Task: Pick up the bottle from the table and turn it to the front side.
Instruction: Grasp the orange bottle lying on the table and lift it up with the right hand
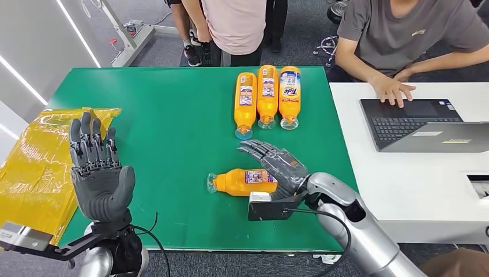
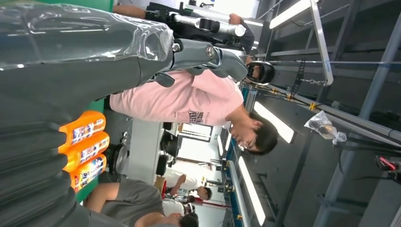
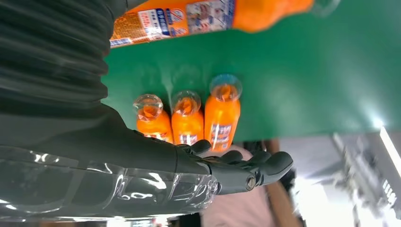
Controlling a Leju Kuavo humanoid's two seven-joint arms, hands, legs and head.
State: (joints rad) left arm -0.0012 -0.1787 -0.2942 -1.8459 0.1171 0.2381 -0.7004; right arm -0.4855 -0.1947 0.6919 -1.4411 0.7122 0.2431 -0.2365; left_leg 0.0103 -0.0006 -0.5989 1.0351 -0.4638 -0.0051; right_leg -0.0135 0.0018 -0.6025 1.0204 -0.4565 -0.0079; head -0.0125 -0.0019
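An orange bottle with a printed label lies on its side on the green table, its clear cap pointing towards my left. My right hand is open at the bottle's base end, fingers stretched out flat above and just past it, not wrapped around it. The right wrist view has the same bottle lying apart from the extended fingers. My left hand is raised upright and open over the table's left front edge, holding nothing; the left wrist view looks along this hand.
Three more orange bottles lie side by side at the table's back, also seen as a row. A yellow plastic bag lies at the left. On a white table to the right, a person types on a laptop. People stand at the far edge.
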